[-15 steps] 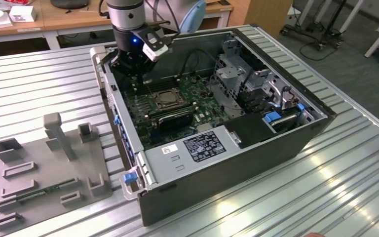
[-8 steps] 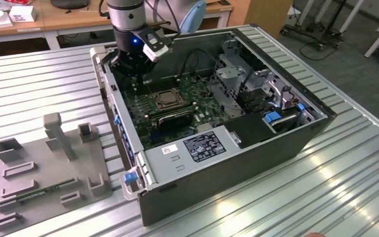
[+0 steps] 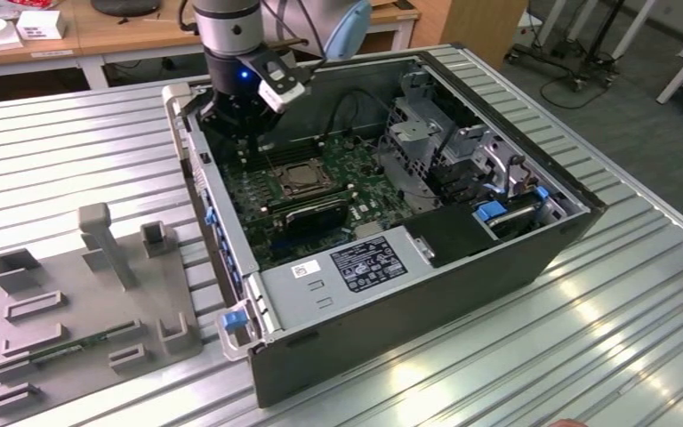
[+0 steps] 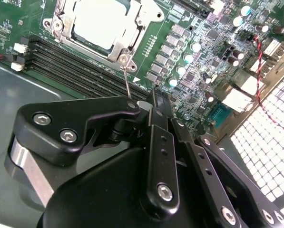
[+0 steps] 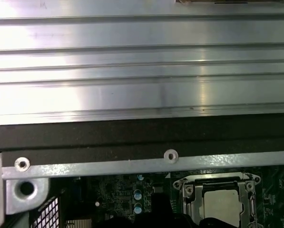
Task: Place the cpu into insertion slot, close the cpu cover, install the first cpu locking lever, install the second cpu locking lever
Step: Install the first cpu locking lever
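The cpu (image 4: 101, 21) lies flat in the insertion slot (image 3: 298, 178) on the green board inside the open computer case (image 3: 437, 294). The silvery cpu cover (image 4: 132, 33) lies down around it, its window framing the chip. A thin wire locking lever (image 4: 127, 78) rises from the socket's corner, and its free end meets the side of my gripper (image 4: 155, 97). The black fingers look shut, with nothing seen between them. In the exterior view my gripper (image 3: 237, 124) hangs inside the case, just beyond the socket. The first wrist view shows the cpu (image 5: 222, 204) and cover (image 5: 218, 181) below the case wall.
Long black memory slots (image 4: 70, 66) run beside the socket. A metal drive cage (image 3: 437, 142) and the power supply (image 3: 354, 262) fill the case's other side. A grey fixture tray (image 3: 81, 302) lies on the ribbed metal table (image 3: 579, 356) at the exterior view's left.
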Motion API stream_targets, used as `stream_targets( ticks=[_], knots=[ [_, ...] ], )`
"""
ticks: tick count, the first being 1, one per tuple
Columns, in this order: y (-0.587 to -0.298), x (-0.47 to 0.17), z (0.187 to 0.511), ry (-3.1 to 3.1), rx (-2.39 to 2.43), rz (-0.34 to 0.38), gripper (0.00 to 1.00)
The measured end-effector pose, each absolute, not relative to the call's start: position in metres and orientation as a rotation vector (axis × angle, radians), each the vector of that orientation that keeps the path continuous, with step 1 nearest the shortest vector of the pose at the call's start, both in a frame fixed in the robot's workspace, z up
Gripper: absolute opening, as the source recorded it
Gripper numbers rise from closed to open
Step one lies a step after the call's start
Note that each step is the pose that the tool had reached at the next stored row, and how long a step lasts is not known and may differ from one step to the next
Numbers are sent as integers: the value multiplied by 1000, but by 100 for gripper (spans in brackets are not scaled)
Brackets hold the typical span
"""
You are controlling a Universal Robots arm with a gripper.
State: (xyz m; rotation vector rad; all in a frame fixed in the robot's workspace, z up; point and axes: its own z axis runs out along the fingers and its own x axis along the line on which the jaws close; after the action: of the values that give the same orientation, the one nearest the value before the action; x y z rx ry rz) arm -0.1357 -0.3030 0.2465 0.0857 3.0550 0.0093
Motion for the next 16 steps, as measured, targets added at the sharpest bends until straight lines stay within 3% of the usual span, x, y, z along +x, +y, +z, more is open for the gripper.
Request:
stream_targets(
  ticks=[10, 16],
  knots=[
    [-307, -136, 248, 3055, 86, 15, 10],
    [-308, -136, 251, 3054, 89, 80, 10]
  ],
)
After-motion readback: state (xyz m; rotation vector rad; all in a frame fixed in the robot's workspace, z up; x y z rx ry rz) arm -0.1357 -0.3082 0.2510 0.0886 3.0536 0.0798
